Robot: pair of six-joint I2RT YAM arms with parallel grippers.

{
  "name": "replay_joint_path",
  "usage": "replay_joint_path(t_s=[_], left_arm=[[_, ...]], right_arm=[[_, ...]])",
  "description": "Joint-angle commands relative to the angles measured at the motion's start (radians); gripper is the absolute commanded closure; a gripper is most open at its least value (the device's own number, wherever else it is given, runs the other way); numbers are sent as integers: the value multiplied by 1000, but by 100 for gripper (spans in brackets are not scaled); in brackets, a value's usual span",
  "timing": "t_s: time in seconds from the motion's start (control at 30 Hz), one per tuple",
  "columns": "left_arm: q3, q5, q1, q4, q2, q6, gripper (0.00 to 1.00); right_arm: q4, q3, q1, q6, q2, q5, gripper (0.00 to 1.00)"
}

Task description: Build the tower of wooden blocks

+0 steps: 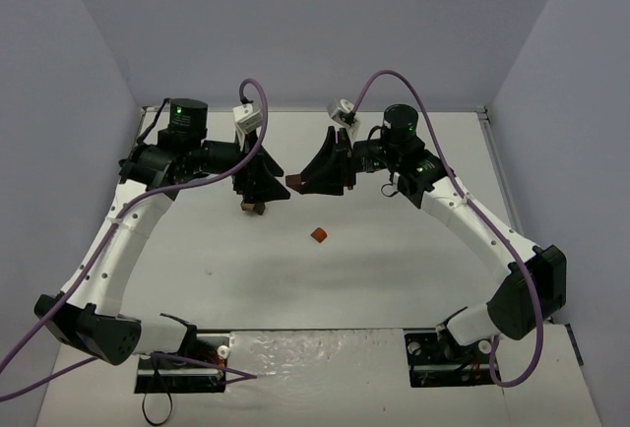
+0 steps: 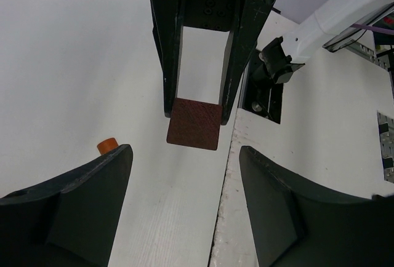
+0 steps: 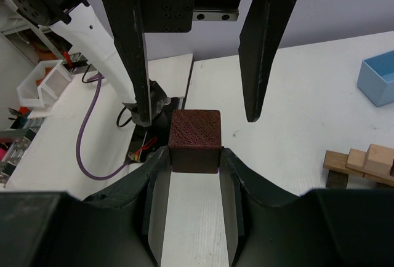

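My right gripper (image 3: 194, 156) is shut on a dark reddish-brown cube (image 3: 195, 133) and holds it above the table at mid-back (image 1: 292, 181). My left gripper (image 2: 184, 159) is open and empty, facing the right gripper head-on; the cube (image 2: 194, 123) hangs just beyond its fingertips. In the right wrist view the left gripper's fingers (image 3: 136, 64) stand spread above the cube. A small stack of tan and brown blocks, the tower (image 3: 360, 162), sits on the table, seen under the left gripper (image 1: 254, 209) from above. A small reddish-orange block (image 1: 318, 235) lies alone on the table (image 2: 107, 145).
A light blue box (image 3: 378, 79) stands beyond the tower at the right edge of the right wrist view. Grey walls close the table at the back and sides. The arm bases and cables (image 1: 187, 363) sit at the near edge.
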Motion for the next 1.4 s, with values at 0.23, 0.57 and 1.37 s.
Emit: replay_joint_path(t_s=[0.23,0.57,1.37], left_arm=[[42,28,-16,91,-1,62,34],[40,28,-46,119,18,57,41],[-23,28,-59,153,12,36,95]], right_arm=[[64,56,11,19,-17,-57,100],[64,61,9,20,1,-63,100],[60,9,-22,31,11,-41,67]])
